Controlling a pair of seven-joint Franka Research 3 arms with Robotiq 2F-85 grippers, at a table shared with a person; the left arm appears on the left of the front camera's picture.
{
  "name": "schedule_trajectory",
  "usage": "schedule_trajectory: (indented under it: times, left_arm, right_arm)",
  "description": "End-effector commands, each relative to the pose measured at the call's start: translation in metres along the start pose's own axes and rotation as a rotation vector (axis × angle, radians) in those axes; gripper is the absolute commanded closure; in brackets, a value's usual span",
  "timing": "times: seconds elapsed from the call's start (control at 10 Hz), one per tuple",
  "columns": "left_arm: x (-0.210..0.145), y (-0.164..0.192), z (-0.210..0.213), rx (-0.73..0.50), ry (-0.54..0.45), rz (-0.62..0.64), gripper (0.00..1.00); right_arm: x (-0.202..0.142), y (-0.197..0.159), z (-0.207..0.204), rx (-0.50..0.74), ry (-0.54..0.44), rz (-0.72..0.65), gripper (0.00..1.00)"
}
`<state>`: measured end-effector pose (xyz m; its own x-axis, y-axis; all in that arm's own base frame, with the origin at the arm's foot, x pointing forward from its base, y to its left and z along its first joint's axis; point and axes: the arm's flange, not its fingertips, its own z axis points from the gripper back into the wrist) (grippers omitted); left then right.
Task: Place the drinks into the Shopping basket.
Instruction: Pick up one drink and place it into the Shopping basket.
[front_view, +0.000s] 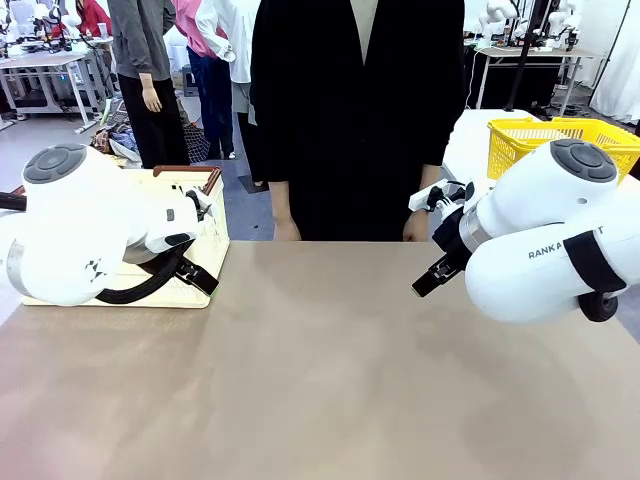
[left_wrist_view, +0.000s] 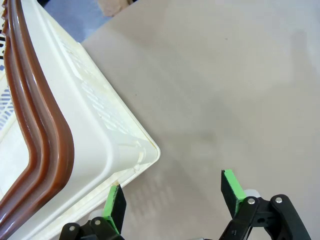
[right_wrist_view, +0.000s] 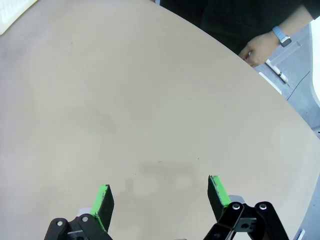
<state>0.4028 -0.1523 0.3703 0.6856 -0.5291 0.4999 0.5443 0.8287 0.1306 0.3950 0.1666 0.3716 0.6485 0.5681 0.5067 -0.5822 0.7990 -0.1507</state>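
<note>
The drinks are out of view. The Shopping basket (front_view: 208, 238), cream-white with a brown rim, stands at the table's far left, partly behind my left arm. In the left wrist view its corner (left_wrist_view: 107, 135) lies just ahead of my left gripper (left_wrist_view: 172, 189). That gripper hangs open above the bare table, and its left finger (left_wrist_view: 116, 199) overlaps the basket's wall in the picture. My right gripper (right_wrist_view: 160, 192) is open over bare tabletop with nothing between its pads. In the front view the right gripper (front_view: 428, 283) hovers near the far right of the table.
A person in black stands at the far edge, with both hands (front_view: 415, 228) resting at the table's rim and a watch on one wrist (right_wrist_view: 281, 35). A yellow mesh basket (front_view: 520, 140) sits on a white table at the back right. The tan tabletop (front_view: 320, 380) is bare.
</note>
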Motion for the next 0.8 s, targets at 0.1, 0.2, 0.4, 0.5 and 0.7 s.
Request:
schedule_trajectory:
  times: [0.1,0.2,0.4,0.5,0.7]
  left_arm:
    - [-0.006,-0.005,0.007,-0.141,0.198,-0.009,0.0]
    - [-0.008,-0.013,0.015,-0.371,0.468,0.075,0.0]
    - [-0.003,-0.012,0.042,-0.595,0.44,0.253,0.0]
    - [0.001,0.003,0.068,-0.732,0.345,0.307,0.0]
    - [-0.016,0.074,0.176,-0.92,-0.025,0.431,0.0]
  right_arm:
    - [-0.003,-0.001,0.0,0.133,0.207,-0.06,0.0]
    - [-0.005,-0.011,0.004,0.35,0.33,-0.147,0.0]
    - [-0.007,-0.041,0.019,0.62,0.446,-0.457,0.0]
    - [-0.015,-0.064,0.051,0.89,0.304,-0.466,0.0]
    - [-0.065,-0.14,0.148,1.152,-0.016,-0.532,0.0]
